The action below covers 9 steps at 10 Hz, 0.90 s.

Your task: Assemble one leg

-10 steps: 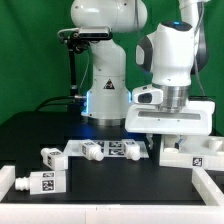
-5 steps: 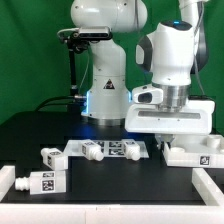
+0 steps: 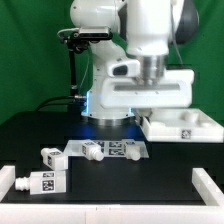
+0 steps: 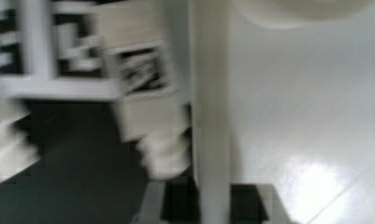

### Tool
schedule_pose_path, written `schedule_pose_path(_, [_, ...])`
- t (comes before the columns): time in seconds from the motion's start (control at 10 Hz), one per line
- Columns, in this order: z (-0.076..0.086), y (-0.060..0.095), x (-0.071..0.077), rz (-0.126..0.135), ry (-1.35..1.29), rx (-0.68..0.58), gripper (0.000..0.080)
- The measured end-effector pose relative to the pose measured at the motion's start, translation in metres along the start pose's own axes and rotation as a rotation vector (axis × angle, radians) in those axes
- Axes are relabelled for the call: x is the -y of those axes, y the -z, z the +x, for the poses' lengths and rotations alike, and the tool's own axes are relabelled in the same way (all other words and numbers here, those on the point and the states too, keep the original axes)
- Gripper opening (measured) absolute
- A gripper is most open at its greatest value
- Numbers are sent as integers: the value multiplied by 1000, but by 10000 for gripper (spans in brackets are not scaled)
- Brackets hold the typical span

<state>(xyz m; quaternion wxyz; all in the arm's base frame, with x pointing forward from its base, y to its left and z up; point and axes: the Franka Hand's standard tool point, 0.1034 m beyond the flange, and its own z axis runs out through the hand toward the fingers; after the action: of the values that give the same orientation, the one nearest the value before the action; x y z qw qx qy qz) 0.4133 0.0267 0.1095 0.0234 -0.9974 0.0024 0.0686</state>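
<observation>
My gripper (image 3: 143,113) is shut on the edge wall of the wide white tray-like board (image 3: 186,125) and holds it off the black table. The board reaches toward the exterior view's right and carries a tag. In the blurred wrist view the board's wall (image 4: 209,110) runs between my dark fingers (image 4: 171,203), at the gripper (image 4: 210,198). Several white legs with tags lie on the table: one (image 3: 48,156) at the left, two (image 3: 92,150) (image 3: 133,150) by the marker board, and one (image 3: 45,182) at the front left. None is held.
The marker board (image 3: 112,147) lies flat in the middle of the table. White corner brackets stand at the front left (image 3: 8,180) and front right (image 3: 207,184). The robot base (image 3: 105,100) stands behind.
My gripper has moved toward the exterior view's left and upward, carrying the white board with it off the table. The legs have not moved.
</observation>
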Motion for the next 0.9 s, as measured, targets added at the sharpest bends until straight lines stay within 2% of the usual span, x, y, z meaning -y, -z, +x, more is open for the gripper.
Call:
schedule_pose_path(0.1, [10, 8, -14, -8, -22, -23, 57])
schedule_pose_path(0.3, [3, -1, -6, -11, -4, -6, 57])
schedule_pose_path(0.6, [4, -3, -8, -12, -7, -2, 57])
schedule_pose_path(0.7, [21, -6, -20, -8, 42, 17, 57])
schedule_pose_path(0.8, [54, -2, -38, -7, 93, 21, 57])
schedule_pose_path(0.9, [77, 7, -48, -15, 220, -14, 57])
